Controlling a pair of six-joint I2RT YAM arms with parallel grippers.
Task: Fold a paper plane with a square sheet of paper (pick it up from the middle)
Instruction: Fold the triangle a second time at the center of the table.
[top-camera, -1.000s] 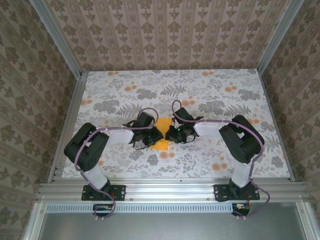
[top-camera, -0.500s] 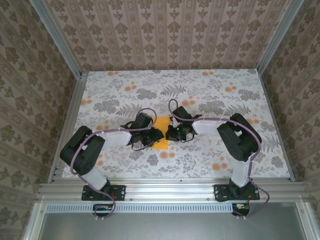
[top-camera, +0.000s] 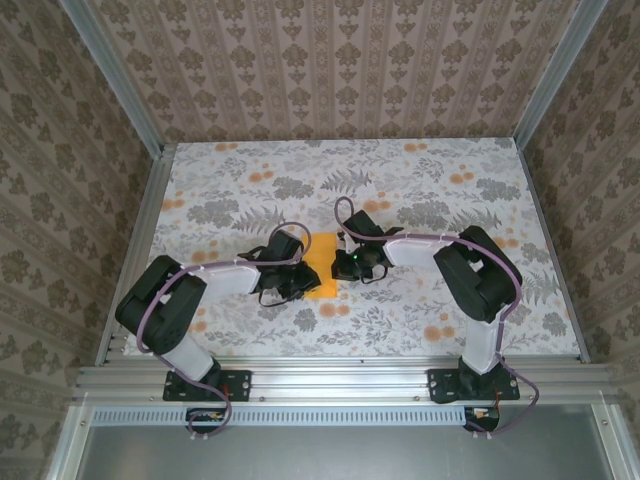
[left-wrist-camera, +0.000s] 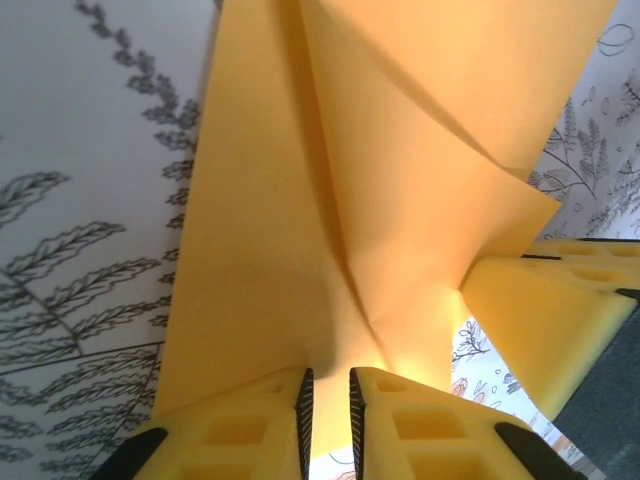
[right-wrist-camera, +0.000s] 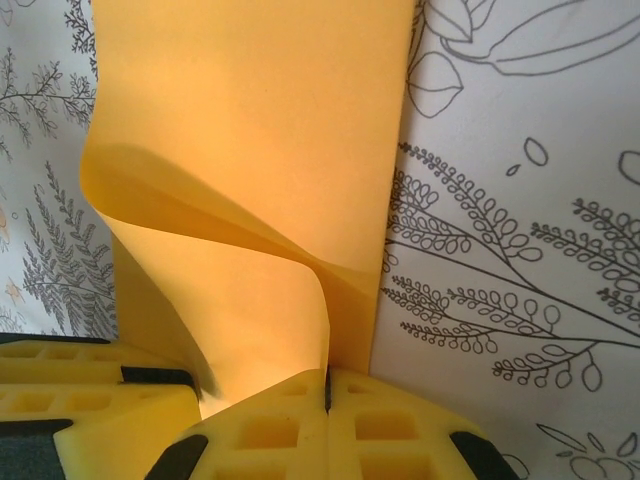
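Just past the near rail (top-camera: 330, 372), mid-table, both grippers meet on the square sheet of paper (top-camera: 321, 272). It's partly folded, one flap curling up.

Left gripper (left-wrist-camera: 327, 378): jaws slightly open & closing over the sheet, not pinching it yet. Right gripper (right-wrist-camera: 327, 378): pads pressed flat together, nipping the sheet's edge.

Paper looks thin, light & floppy. It'll crease easily and prob. tear if the two pull apart, so we'd hold at edges or fold lines, gently.

Farther from the rail, the table (top-camera: 420, 170) has open room fwd & sideways, up to the side frames and back wall.
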